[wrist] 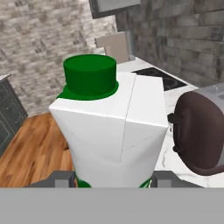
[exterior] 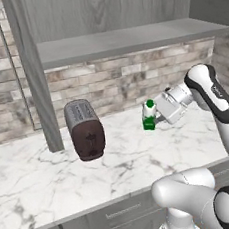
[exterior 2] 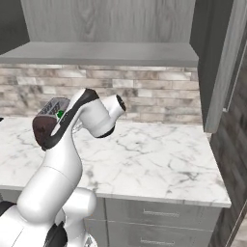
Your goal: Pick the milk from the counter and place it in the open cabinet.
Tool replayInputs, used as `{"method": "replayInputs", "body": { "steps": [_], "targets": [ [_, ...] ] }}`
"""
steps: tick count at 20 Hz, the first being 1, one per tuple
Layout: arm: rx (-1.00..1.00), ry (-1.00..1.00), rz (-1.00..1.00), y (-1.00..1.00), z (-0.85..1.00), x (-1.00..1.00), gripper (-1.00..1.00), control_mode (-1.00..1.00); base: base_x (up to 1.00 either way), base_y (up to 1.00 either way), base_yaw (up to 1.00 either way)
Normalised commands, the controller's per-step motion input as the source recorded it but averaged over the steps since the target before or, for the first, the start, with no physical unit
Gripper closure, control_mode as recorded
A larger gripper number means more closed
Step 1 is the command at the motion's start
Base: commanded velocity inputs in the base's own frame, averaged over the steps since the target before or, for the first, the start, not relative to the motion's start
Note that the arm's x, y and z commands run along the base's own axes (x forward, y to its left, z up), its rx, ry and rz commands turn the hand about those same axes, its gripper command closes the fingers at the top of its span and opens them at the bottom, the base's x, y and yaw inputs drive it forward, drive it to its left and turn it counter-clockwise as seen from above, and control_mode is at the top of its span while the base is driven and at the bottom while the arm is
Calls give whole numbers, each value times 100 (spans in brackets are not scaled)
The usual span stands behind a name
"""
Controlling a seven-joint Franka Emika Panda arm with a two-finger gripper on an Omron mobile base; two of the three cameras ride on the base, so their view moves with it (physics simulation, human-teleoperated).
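Observation:
The milk [exterior: 148,116], a small white carton with a green cap and a green lower band, stands upright at the back right of the counter [exterior: 117,161]. My gripper [exterior: 152,118] reaches in from the right and is shut on it. In the hand view the milk [wrist: 113,127] sits between the two fingertips of the gripper [wrist: 111,180]. I cannot tell whether its base touches the marble. In the right base view only the milk's green cap [exterior 2: 60,114] peeks out behind my arm. The open cabinet's shelf [exterior: 128,39] [exterior 2: 106,53] runs above, well higher than the carton.
A brown toaster [exterior: 84,129] [wrist: 199,131] stands on the counter to the left of the milk. The cabinet's vertical side panel [exterior: 33,70] comes down to the counter beside the toaster. A brick backsplash [exterior: 113,81] runs behind.

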Motion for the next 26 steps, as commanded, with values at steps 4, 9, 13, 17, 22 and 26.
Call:
{"method": "replayInputs", "body": {
  "steps": [4, 9, 13, 17, 22, 26],
  "targets": [
    [0, 0, 0, 0, 0, 0, 100, 100, 24, 0, 0],
    [0, 0, -1, 2, 0, 0, 100, -100, 0, 0, 0],
    [0, 0, -27, -1, 7, -3, 100, -100, 0, 0, 0],
    [0, -1, -61, 2, 22, -5, 100, -100, 0, 0, 0],
    [-13, -7, -58, -1, 58, 3, 100, -100, 0, 0, 0],
    [-10, -11, -65, -26, 86, 0, 100, -100, 0, 0, 0]
  ]
}}
